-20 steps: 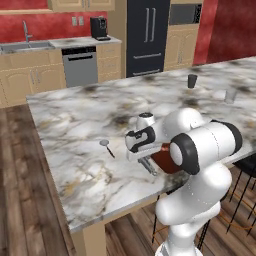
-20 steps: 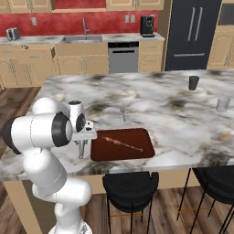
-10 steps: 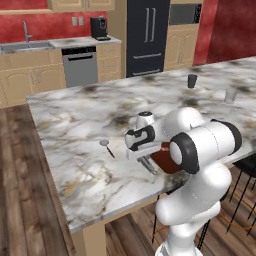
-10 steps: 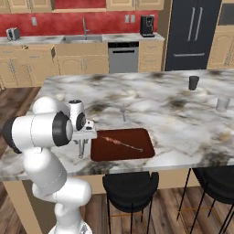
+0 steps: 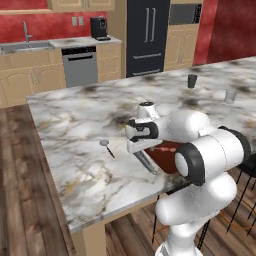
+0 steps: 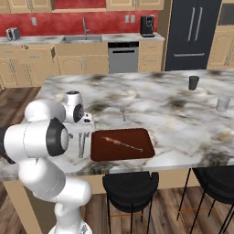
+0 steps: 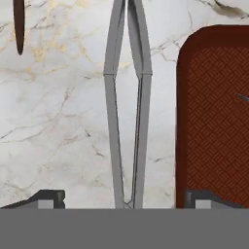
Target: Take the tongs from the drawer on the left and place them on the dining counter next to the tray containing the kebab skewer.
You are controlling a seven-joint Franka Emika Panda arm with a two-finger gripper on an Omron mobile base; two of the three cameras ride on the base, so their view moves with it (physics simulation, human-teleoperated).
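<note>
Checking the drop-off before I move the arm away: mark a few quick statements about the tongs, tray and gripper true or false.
1. The tongs lie on the dining counter. True.
2. The tongs lie inside the tray. False: they lie beside it, apart from its rim.
3. The gripper is shut on the tongs. False: its jaws stand wide, clear of them.
4. A skewer lies in the tray. True.
5. A spoon lies on the counter. True.

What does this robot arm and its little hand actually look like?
The arm is built of fat, rounded, glossy white segments with dark grey or black rings at the joints. The gripper ends in two small dark grey finger tips. No cables or markings show.
</note>
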